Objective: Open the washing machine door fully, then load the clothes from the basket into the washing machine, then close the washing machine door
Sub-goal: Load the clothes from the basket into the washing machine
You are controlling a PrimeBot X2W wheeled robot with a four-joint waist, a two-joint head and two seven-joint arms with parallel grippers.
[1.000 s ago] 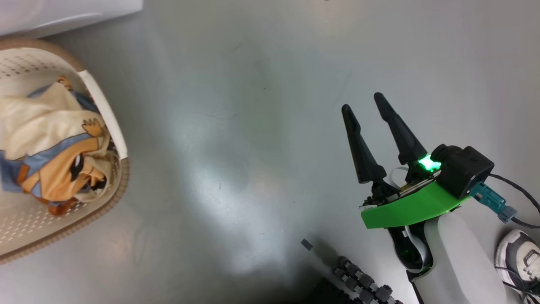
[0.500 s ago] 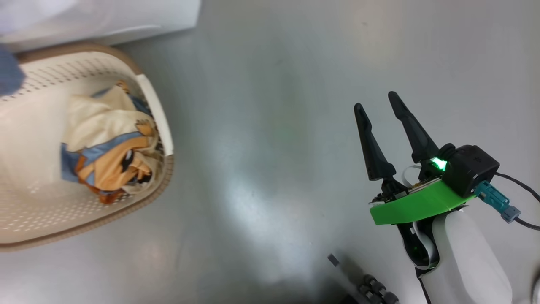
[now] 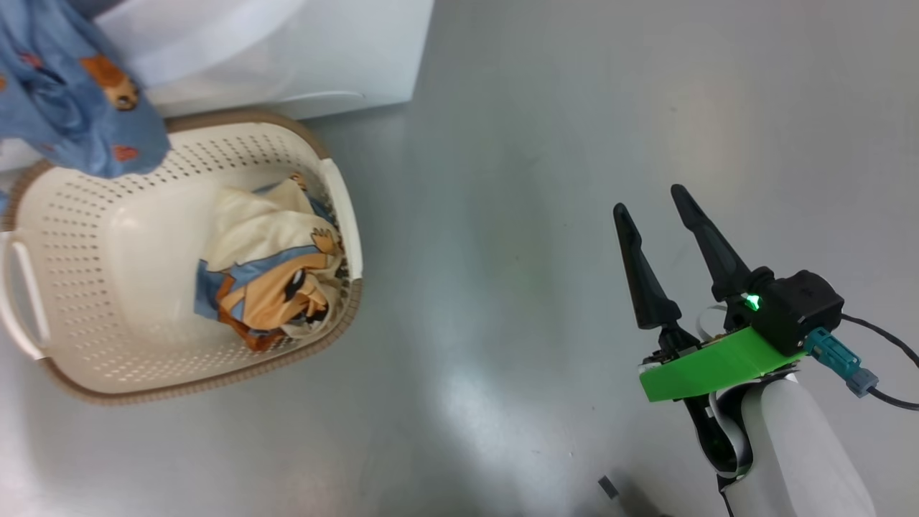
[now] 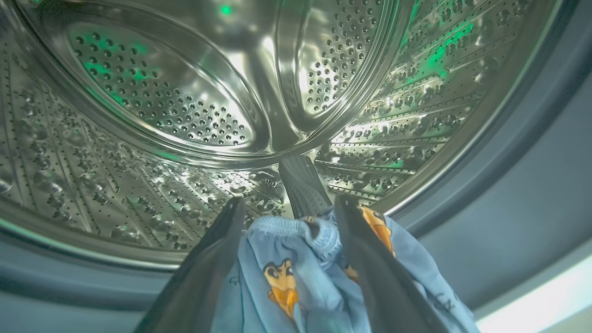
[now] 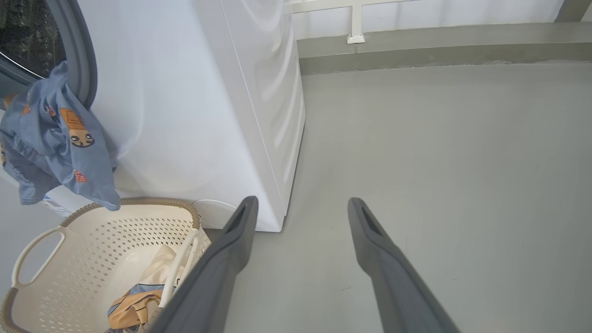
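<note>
While our left hand [image 4: 290, 203] points into the washing machine [image 4: 138, 101] with its fingers [image 4: 208, 268] spread wide, a blue garment [image 4: 296, 282] lies bunched between them. Another garment sits in the basket [image 3: 79, 301] beside it; our right hand [image 3: 648, 199] hangs open and empty above the floor [image 3: 502, 215].

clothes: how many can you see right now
2. A blue printed one hangs at the washing machine's opening, draped over its rim; a cream and blue one with a large orange-tan print lies bunched in the basket. More may be hidden under it.
</note>
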